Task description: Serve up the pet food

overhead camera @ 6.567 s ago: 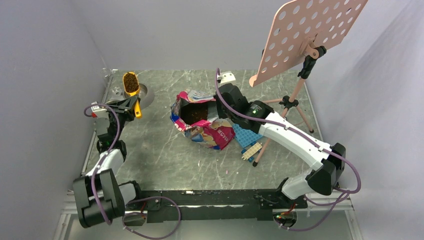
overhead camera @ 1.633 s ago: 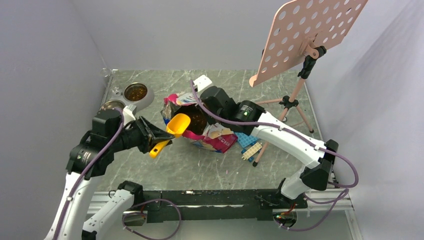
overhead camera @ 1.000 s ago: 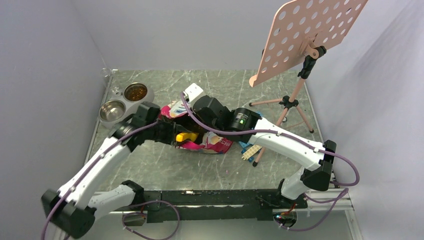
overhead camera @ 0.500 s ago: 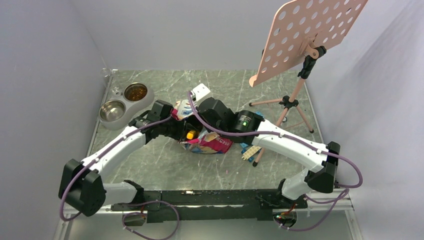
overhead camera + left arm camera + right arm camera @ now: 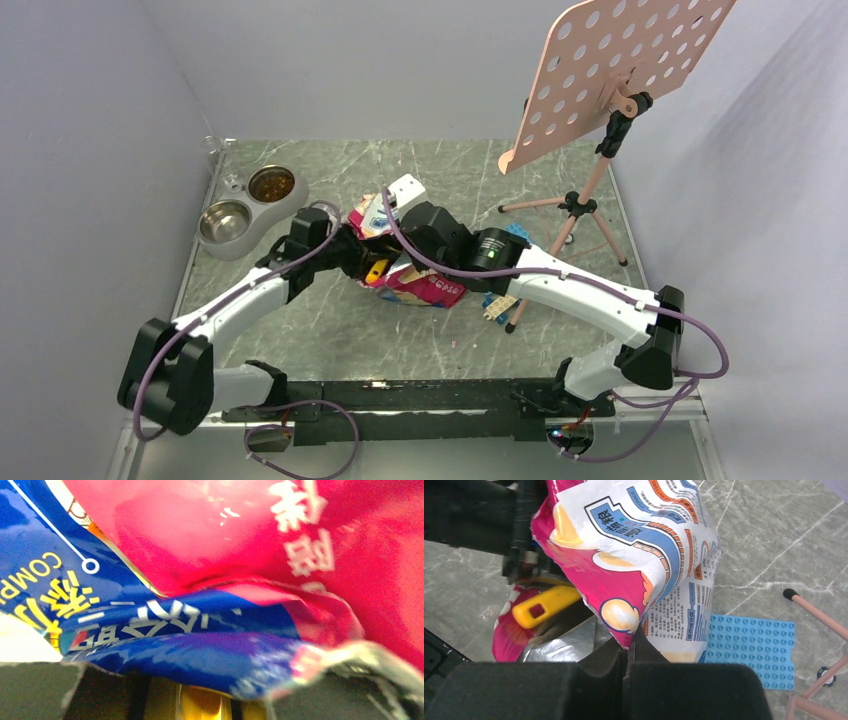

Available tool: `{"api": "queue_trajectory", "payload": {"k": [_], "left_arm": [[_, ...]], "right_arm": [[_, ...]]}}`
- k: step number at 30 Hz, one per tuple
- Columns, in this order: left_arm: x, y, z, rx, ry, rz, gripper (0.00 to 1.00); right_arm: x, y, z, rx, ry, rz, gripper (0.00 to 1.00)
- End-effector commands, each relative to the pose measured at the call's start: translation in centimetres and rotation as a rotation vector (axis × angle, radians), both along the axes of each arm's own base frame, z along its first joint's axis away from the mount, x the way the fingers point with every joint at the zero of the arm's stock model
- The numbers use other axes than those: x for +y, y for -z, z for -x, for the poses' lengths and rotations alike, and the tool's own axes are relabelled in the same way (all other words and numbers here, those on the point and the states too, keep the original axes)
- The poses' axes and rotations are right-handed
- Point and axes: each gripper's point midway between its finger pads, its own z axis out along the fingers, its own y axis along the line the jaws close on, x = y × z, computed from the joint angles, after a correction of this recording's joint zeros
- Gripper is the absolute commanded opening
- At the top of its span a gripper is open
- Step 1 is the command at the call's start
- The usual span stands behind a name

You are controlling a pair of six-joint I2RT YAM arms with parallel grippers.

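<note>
Starting at the far-left corner of the table (image 5: 330, 330), pet food (image 5: 271, 184) sits in the farther bowl (image 5: 291, 189). Your left gripper (image 5: 360, 264) clamps the yellow scoop (image 5: 544, 607) inside the pouch (image 5: 649, 555); your right gripper (image 5: 628, 651) is pinched tight on the pouch's edge.

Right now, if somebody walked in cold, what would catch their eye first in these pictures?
The glossy pink pouch at the middle of the table, where both arms meet: the right gripper is pinched shut on its edge and a yellow scoop handle pokes from its mouth. Next, the big pink perforated board on a tripod at the rear right. At the rear left, twin steel bowls, the farther one holding brown pet food.
</note>
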Motion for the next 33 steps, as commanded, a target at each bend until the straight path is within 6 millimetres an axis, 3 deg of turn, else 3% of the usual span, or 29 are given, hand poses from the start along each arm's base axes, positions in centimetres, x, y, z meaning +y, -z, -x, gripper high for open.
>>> {"api": "queue_trajectory", "payload": {"k": [1,10,20,23,29,33], "left_arm": [[1.1,-3.2,-0.5,-0.393,0.053,0.02,0.0],[2.2,-5.6,4.1,-0.519,0.042,0.221,0.0],[3.2,-6.5,7.7,-0.621,0.062,0.283,0.0],[3.4,-6.6,7.8,-0.633,0.039,0.297,0.0],[2.8,-9.2,7.3,-0.773,0.066,0.39,0.0],[3.1,-10.2,8.5,-0.844,0.075,0.444,0.0]], "right_arm": [[-2.4,-4.3,-0.5,-0.072,0.047,-0.109,0.0],[-3.5,-4.8,-1.8,-0.087,0.076,-0.11,0.0],[-4.5,-4.9,-2.6,-0.083,0.092,-0.116,0.0],[-4.6,-5.0,-2.6,-0.084,0.093,-0.116,0.0],[-4.3,-5.1,-2.7,-0.082,0.091,-0.12,0.0],[-4.4,-5.7,-2.6,-0.087,0.091,-0.129,0.0]]}}
